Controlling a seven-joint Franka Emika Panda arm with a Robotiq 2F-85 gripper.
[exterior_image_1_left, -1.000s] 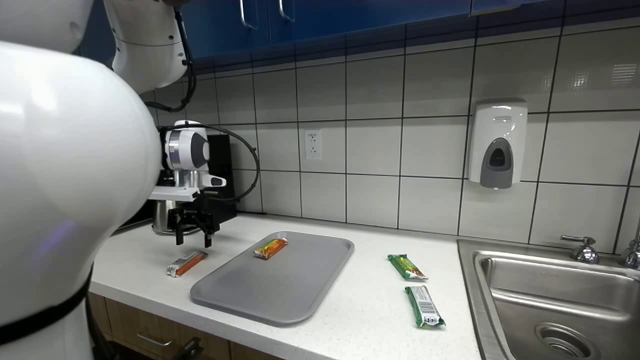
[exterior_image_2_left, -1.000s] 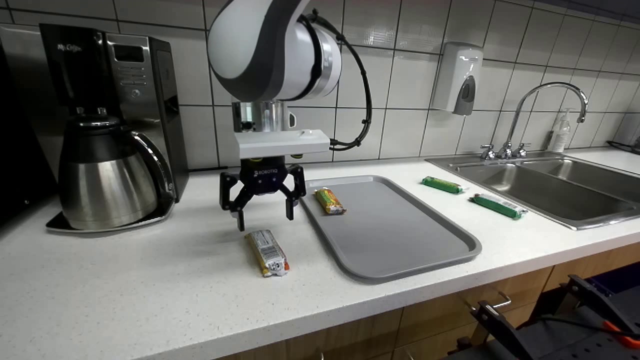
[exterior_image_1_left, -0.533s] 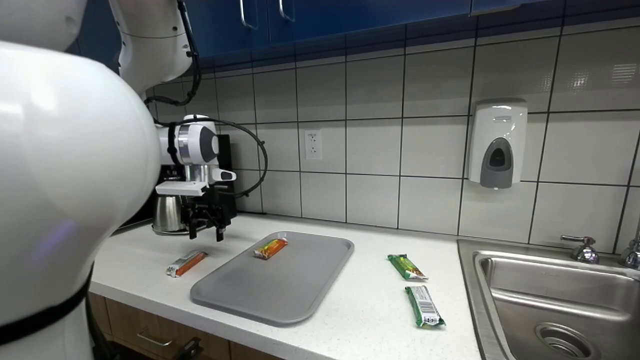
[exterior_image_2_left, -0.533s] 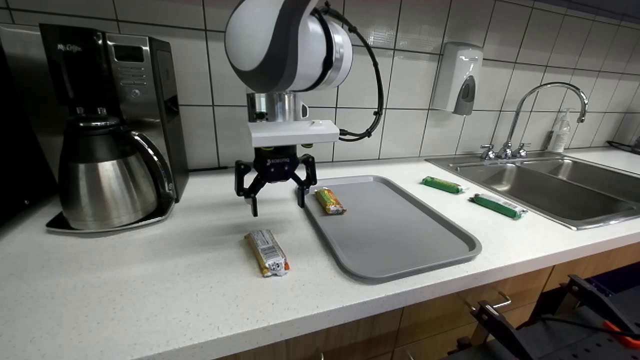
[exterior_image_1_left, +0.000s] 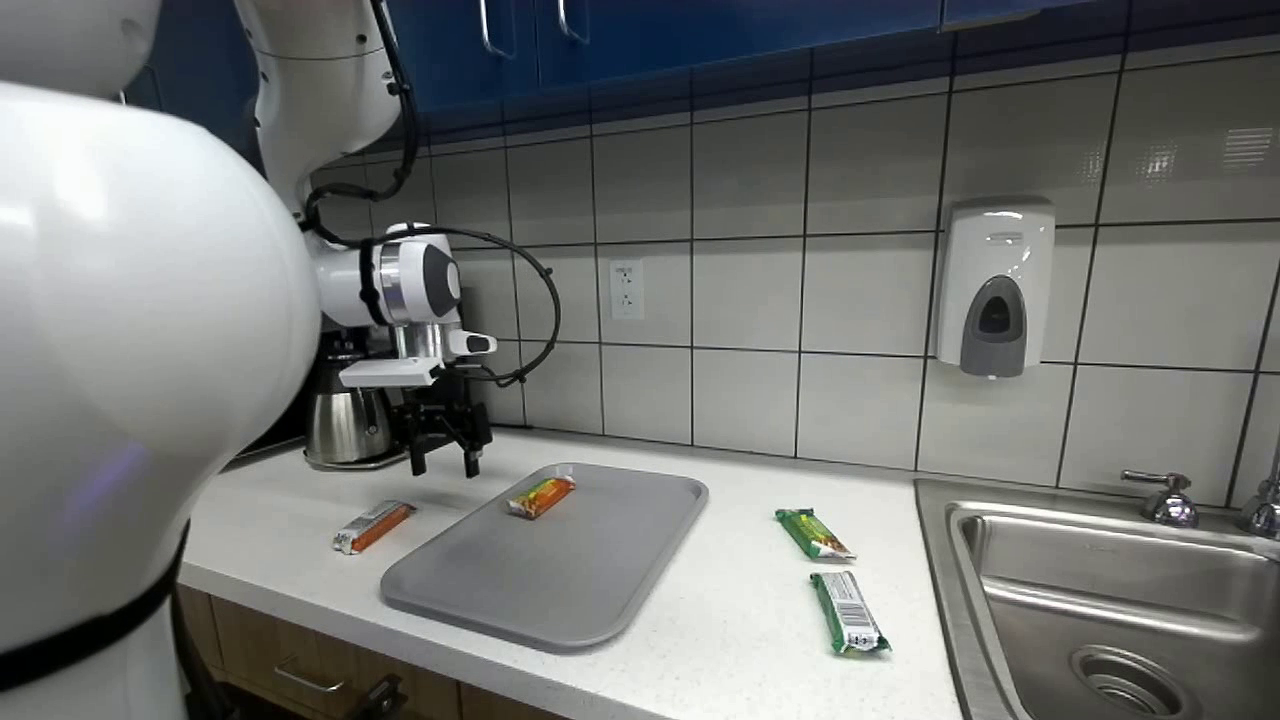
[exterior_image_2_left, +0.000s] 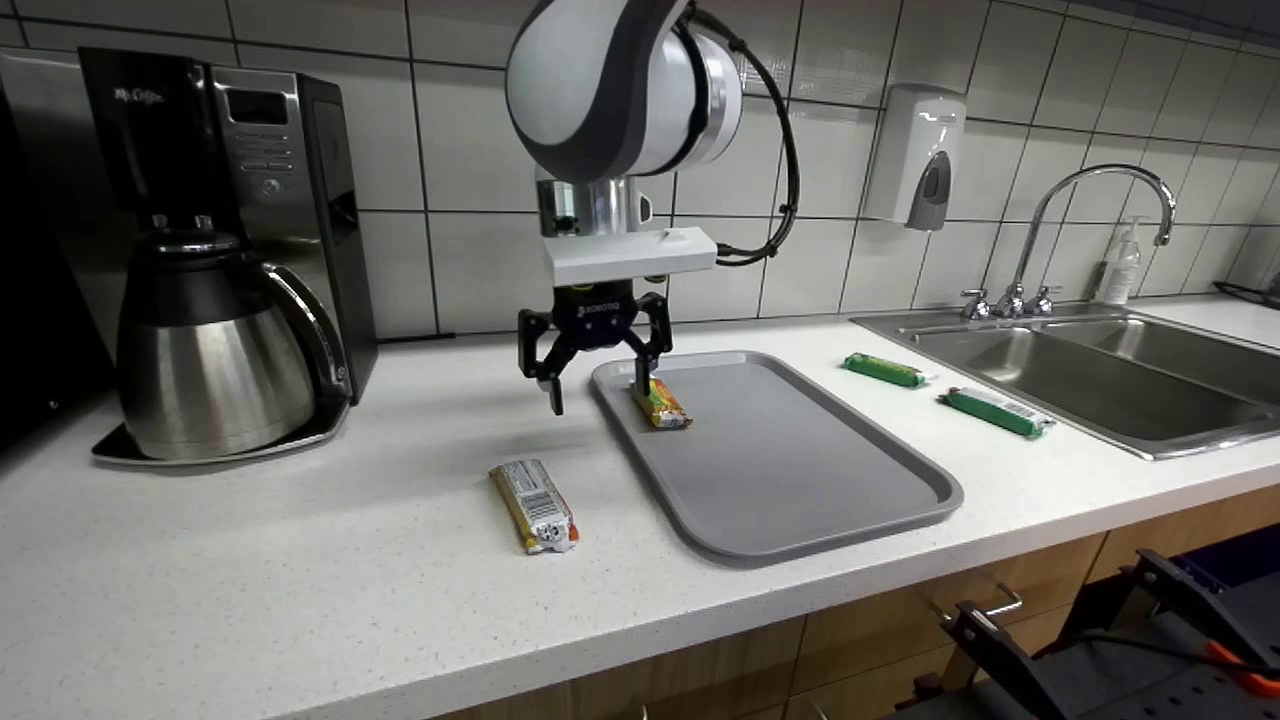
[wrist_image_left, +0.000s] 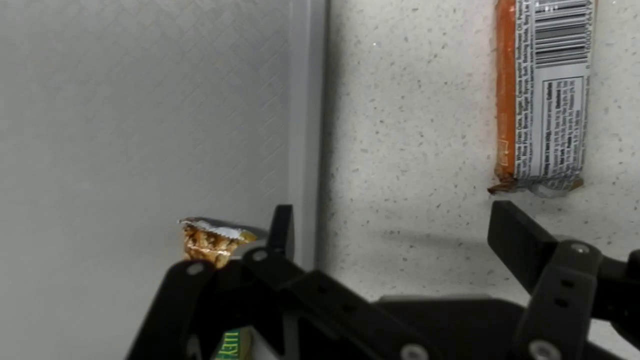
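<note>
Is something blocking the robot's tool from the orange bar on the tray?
Nothing visible: the open tool hangs raised, with only air between it and the orange granola bar on the gray tray.

A coffee maker (exterior_image_2_left: 275, 220) stands well apart from the steel sink (exterior_image_2_left: 1090, 380) and wall-mounted soap dispenser (exterior_image_2_left: 915, 155).

Arm (exterior_image_2_left: 622, 90) bent, gripper (exterior_image_2_left: 600, 399) downward — fingers (exterior_image_2_left: 556, 397) spread
</note>
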